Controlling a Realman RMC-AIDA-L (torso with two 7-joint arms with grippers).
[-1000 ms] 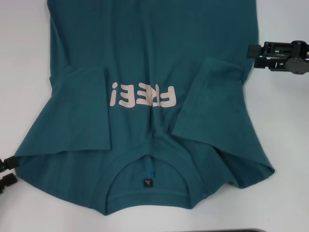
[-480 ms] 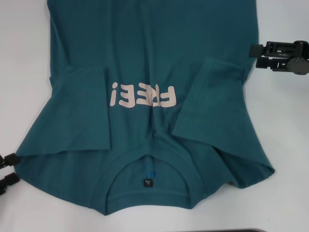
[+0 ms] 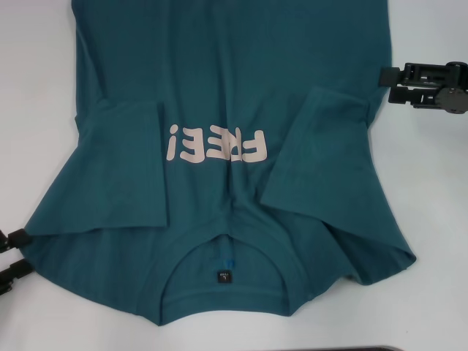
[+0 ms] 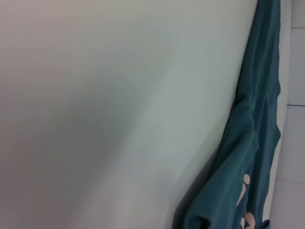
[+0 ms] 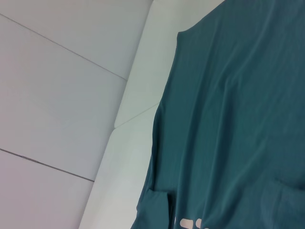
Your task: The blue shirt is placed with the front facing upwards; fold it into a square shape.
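The blue shirt (image 3: 227, 95) lies front up on the white table (image 3: 439, 219), its collar (image 3: 227, 300) nearest me and the pink "FREE!" lettering (image 3: 216, 145) upside down. Both short sleeves are folded inward onto the chest. My left gripper (image 3: 13, 254) sits at the shirt's near left corner, just off the cloth, open with nothing between its fingers. My right gripper (image 3: 389, 85) hovers beside the shirt's right edge, open and empty. The left wrist view shows the shirt's edge (image 4: 257, 143). The right wrist view shows the shirt's body (image 5: 228, 119).
A dark flat object (image 3: 380, 348) peeks in at the near edge of the table. In the right wrist view the table's far edge (image 5: 138, 105) borders grey floor tiles (image 5: 57, 95). White tabletop lies on both sides of the shirt.
The left gripper's fingers have edged a little toward the shirt corner. The right gripper has drifted a few pixels to the right. The shirt has not moved.
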